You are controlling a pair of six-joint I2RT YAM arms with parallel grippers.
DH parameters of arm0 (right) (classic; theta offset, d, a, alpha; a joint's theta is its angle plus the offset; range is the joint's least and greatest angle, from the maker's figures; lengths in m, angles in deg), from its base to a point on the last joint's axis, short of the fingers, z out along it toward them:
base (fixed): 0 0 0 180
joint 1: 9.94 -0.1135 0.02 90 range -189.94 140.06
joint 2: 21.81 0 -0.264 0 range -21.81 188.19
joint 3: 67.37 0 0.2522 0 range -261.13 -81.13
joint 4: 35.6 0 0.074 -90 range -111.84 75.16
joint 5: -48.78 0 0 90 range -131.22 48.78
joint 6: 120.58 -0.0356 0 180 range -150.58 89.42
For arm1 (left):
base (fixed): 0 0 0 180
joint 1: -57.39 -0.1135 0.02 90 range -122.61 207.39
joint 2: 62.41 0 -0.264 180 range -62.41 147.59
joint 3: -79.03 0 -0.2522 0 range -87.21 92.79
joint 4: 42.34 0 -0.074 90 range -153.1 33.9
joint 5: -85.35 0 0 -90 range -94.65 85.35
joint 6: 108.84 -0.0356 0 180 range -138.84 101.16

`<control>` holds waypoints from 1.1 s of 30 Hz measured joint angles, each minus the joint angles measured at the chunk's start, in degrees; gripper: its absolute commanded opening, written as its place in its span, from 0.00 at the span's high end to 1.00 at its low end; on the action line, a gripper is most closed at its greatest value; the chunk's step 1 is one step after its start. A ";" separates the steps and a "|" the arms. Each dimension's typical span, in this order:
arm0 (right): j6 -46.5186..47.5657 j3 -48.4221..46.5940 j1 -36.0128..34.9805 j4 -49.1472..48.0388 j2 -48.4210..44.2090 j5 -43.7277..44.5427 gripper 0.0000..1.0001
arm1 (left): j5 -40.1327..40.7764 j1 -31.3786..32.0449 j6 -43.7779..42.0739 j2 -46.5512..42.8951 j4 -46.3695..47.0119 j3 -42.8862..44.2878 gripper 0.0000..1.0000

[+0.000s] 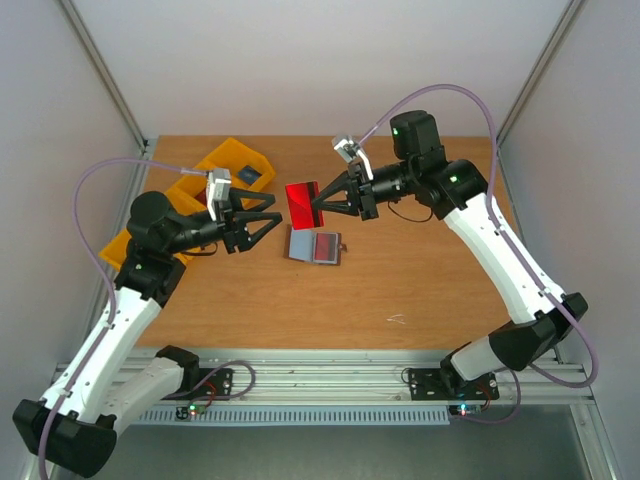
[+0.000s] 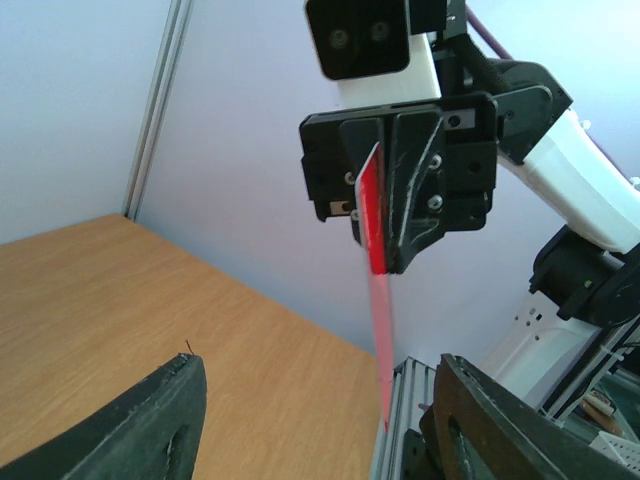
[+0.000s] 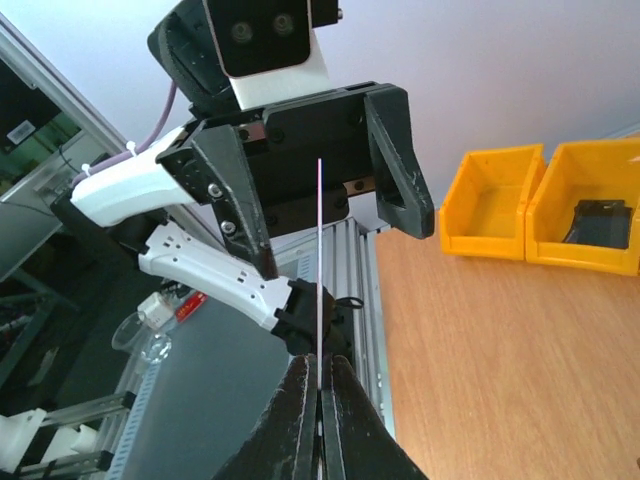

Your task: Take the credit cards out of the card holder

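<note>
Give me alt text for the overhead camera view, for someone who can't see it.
The right gripper pinches a red card above a table, facing the open left gripper. An open wallet lies on the table nearby with a second card in it; yellow bins sit at the far left.

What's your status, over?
Right fingers shut on card, aloft. Left fingers open, facing it. Holder open on table, second card inside. Nothing blocking.
</note>
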 measured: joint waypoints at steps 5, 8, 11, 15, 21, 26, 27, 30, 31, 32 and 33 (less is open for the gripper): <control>-1.27 -0.11 -0.24 -3.72 1.90 -0.22 0.99 | -0.50 0.76 -0.33 1.73 0.85 1.20 0.41; -4.37 -0.42 -0.28 -7.19 2.75 0.92 0.99 | 0.68 2.03 -1.31 2.16 0.72 1.29 0.42; -8.31 -4.09 -0.28 -8.26 4.50 3.54 0.99 | 3.21 2.69 -3.98 1.99 0.52 1.29 0.42; -13.05 -14.43 -0.28 -4.04 8.31 11.54 0.99 | 12.50 2.89 -10.84 0.90 -0.98 1.31 0.43; -22.38 -25.55 -0.24 7.04 12.13 27.34 0.99 | 27.69 6.19 -30.12 0.50 -2.60 1.66 0.41; -26.49 -25.73 -0.24 12.50 12.24 37.99 0.99 | 35.63 8.35 -42.58 1.84 -2.71 1.66 0.41; -27.10 -25.73 -0.24 13.03 12.26 39.08 0.99 | 36.04 8.37 -43.54 2.08 -2.75 1.66 0.41; -30.45 -25.64 -0.24 13.99 12.35 41.40 0.99 | 36.02 9.77 -48.72 2.16 -2.86 1.53 0.40; -31.82 -25.44 -0.24 13.86 12.37 41.79 0.99 | 35.91 11.45 -51.80 2.10 -2.47 1.25 0.39; -33.29 -25.16 -0.24 13.64 12.37 41.97 0.99 | 35.89 13.22 -55.58 2.10 -1.73 0.68 0.37; -34.36 -24.90 -0.28 13.42 12.37 42.10 0.99 | 36.06 15.28 -60.15 2.23 -0.39 -0.35 0.37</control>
